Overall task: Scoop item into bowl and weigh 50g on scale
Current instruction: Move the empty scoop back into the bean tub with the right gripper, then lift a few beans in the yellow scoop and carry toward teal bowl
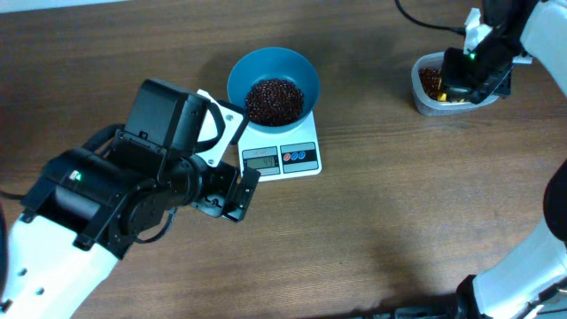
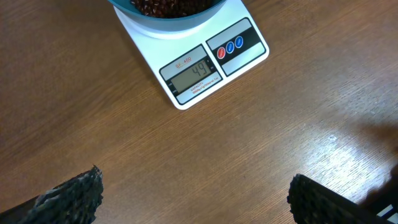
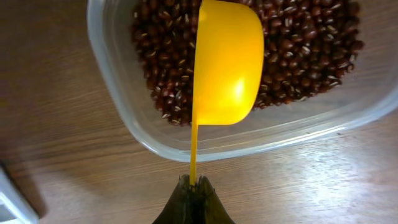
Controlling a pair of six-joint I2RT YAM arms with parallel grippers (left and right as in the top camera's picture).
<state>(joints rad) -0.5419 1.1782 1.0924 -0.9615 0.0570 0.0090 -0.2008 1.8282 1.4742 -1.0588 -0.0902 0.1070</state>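
The teal-blue bowl [image 1: 273,81] holds a heap of dark red-brown beans [image 1: 274,100] and stands on the white scale [image 1: 282,158]. In the left wrist view the scale [image 2: 199,68] reads 49, with the bowl's edge [image 2: 168,17] at the top. My left gripper [image 2: 193,199] is open and empty over bare table, in front of the scale. My right gripper [image 3: 194,185] is shut on the handle of a yellow scoop [image 3: 227,62]. The scoop hangs turned on its side and empty over the clear tub [image 3: 124,106] of beans [image 3: 311,43].
The clear tub [image 1: 425,97] sits at the back right of the wooden table, apart from the scale. My left arm [image 1: 133,195] covers the table's left front. The scale's red and blue buttons [image 2: 230,46] face my left gripper.
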